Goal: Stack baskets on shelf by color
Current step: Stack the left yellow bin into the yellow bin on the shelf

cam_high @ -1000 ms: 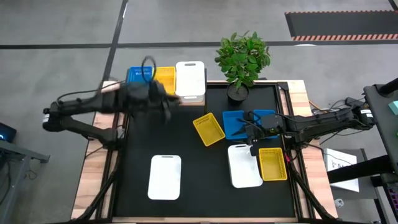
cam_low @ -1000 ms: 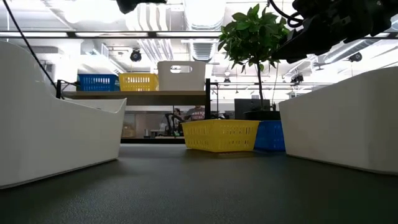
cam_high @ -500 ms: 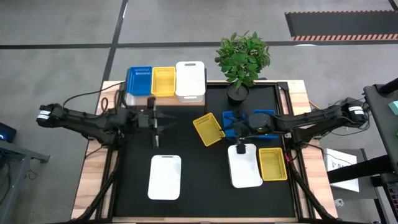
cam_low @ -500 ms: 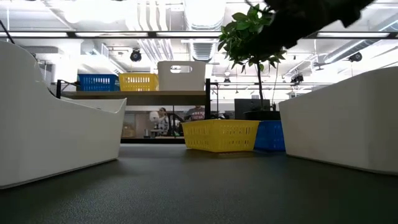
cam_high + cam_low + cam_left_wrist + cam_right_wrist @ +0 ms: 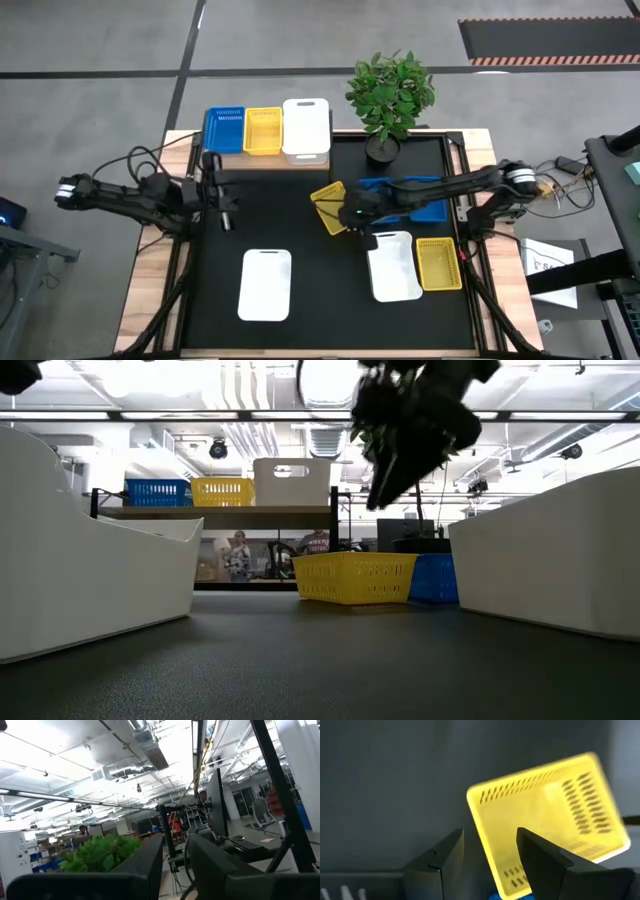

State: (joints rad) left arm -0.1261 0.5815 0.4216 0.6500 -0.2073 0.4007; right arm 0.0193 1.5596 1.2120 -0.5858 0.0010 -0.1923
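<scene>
Right claw (image 5: 352, 217) hangs open at mid-frame, fingers straddling the near rim of the loose yellow basket (image 5: 332, 204), whose long axis tilts toward upper left; shelf (image 5: 222, 159) sits upper left with three baskets. Left claw (image 5: 226, 202), parted, waits farther left over the tabletop (image 5: 300, 240)

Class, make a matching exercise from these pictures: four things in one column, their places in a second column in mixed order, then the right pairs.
Things
1. blue basket on the shelf
2. white basket on the shelf
3. tilted yellow basket
4. potted plant

Places
A. on the black table, under the right tool
B. back middle part of the black table
C. shelf's left end
D. shelf's right end

Pairs: 1-C, 2-D, 3-A, 4-B
</scene>
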